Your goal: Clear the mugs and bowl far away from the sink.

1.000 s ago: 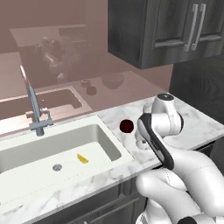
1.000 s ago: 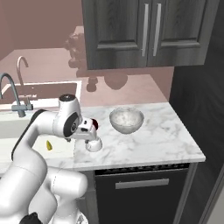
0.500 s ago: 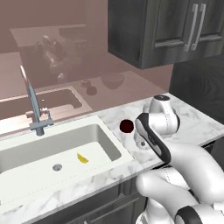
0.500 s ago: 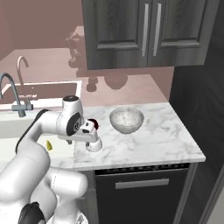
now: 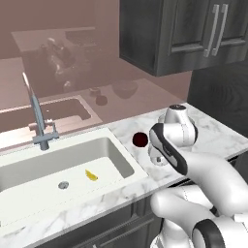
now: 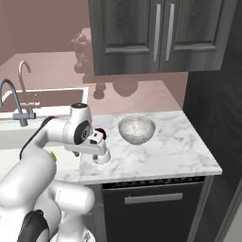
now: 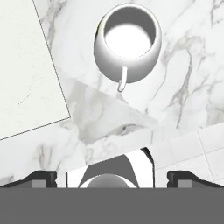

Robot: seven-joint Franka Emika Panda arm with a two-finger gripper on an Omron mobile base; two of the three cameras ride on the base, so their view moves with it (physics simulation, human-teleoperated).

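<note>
Sink: landmark; white basin with grey faucet.

Mug: one being counted, upright, mouth up, handle pointing toward the camera in the hand view; sitting on marble counter just beside the sink's edge, too near the basin for the task.

Gripper: hovering over the mug, fingers spread wide, holding nothing, apparently lining up for a grasp.

Bowl: one, standing farther from the sink than the mug, beyond the arm.

White rounded arm, dark joint bands
</note>
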